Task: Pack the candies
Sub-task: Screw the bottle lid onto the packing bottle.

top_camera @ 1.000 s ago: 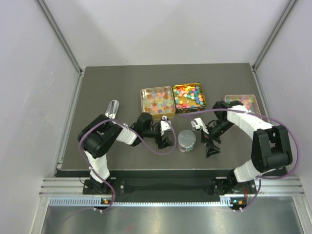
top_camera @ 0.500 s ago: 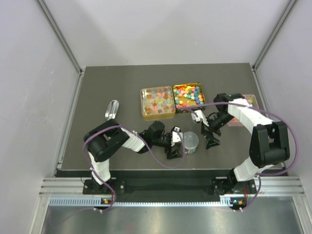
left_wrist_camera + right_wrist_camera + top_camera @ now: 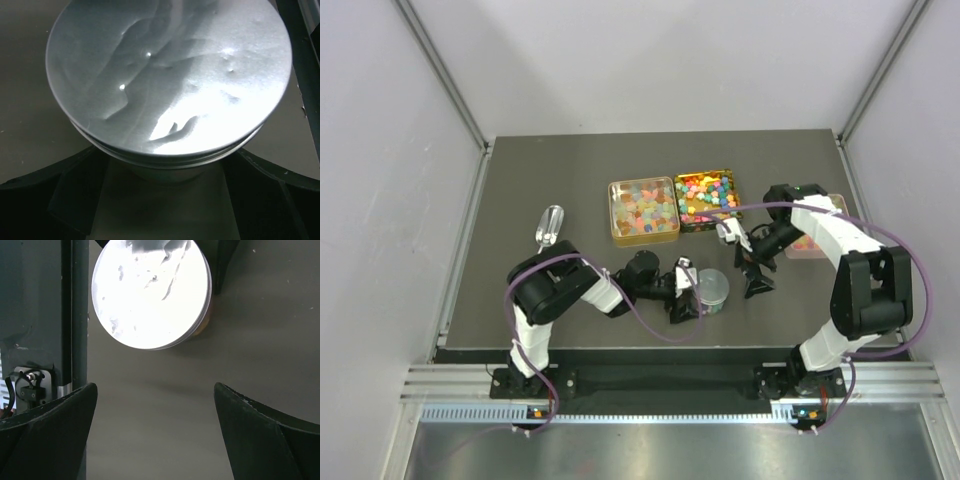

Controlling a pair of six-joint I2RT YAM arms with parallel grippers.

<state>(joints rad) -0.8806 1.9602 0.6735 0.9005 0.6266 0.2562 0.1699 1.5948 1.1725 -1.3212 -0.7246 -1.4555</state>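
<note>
Centre wide-open left end effector (image 3: 686,290) on round silver-lidded jar (image 3: 711,288); close below rim. Keep wide-open right end effector (image 3: 744,260) beside jar.

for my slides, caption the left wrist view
Open left gripper poised at a round silver-lidded jar on the dark grey table

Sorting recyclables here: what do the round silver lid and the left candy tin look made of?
Round silver lid: thin metal or foil, satin silver; dents and glints show. Left candy tin: probably gold-lacquered metal, judging by its shiny yellow rim.
</note>
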